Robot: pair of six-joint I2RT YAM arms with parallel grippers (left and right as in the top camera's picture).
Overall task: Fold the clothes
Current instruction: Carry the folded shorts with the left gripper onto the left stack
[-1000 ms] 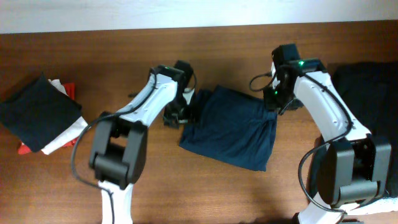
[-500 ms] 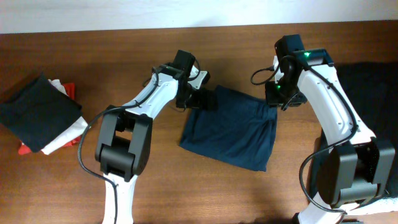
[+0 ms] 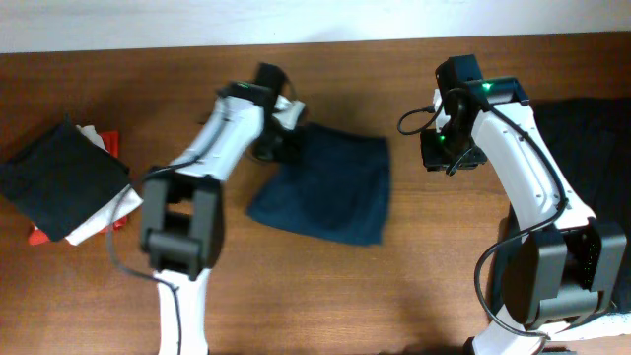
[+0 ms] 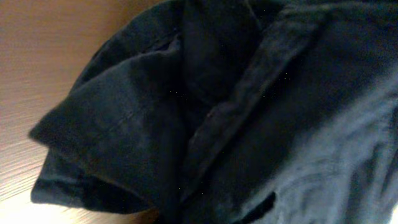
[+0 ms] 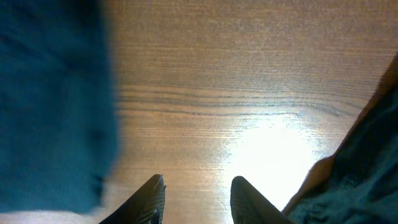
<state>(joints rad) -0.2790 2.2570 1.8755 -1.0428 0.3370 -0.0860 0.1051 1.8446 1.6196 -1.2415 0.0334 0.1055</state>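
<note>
Navy-blue shorts (image 3: 330, 192) lie folded on the wooden table (image 3: 296, 296), at the centre. My left gripper (image 3: 285, 141) sits at their upper left corner, shut on the cloth. In the left wrist view the bunched dark shorts (image 4: 186, 112) fill the frame and hide the fingers. My right gripper (image 3: 444, 156) hovers to the right of the shorts, apart from them. The right wrist view shows that gripper (image 5: 198, 183) open over bare wood, with the shorts (image 5: 50, 93) as a blur at the left.
A folded black garment (image 3: 59, 177) lies on white (image 3: 104, 222) and red (image 3: 110, 144) pieces at the far left. Another black garment (image 3: 582, 128) lies at the right edge, and its edge (image 5: 367, 174) shows in the right wrist view.
My left gripper has shut on the shorts' corner and drawn them leftward, away from the right gripper. The right arm has stayed in place.
</note>
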